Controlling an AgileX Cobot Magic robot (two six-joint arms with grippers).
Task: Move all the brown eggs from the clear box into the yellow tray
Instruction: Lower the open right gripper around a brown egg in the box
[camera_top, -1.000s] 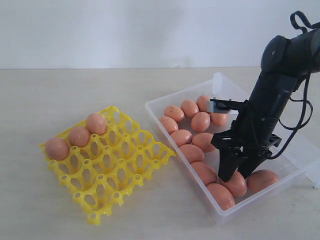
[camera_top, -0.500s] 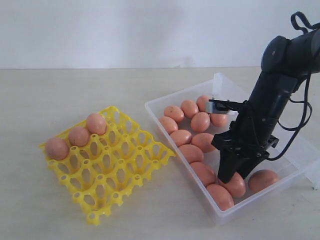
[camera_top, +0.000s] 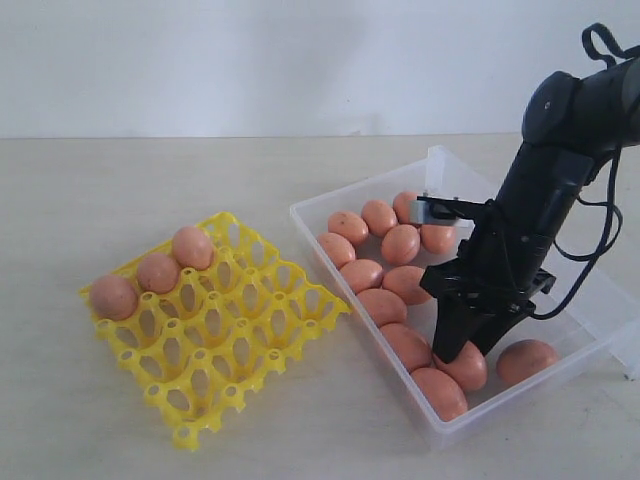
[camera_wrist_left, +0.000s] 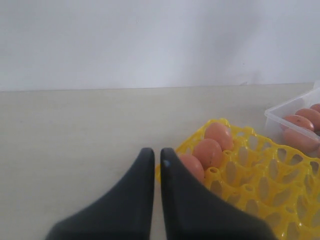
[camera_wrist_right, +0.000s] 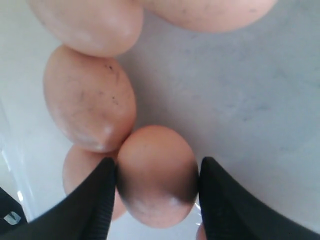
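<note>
Since a second ago the right gripper (camera_top: 463, 350) has narrowed its jaws, and both fingers now press the sides of one brown egg (camera_wrist_right: 157, 175) low inside the clear box (camera_top: 520, 398). Its left gripper (camera_wrist_left: 156, 155) sits closed and empty near the yellow tray (camera_top: 250, 330). Only three tray eggs (camera_top: 158, 272) are placed; about a dozen boxed eggs (camera_top: 383, 306) remain

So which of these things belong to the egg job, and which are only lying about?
Belong: brown eggs, clear box, yellow tray, right gripper closed on one brown egg.
Lying about: left gripper, holding nothing; table.
</note>
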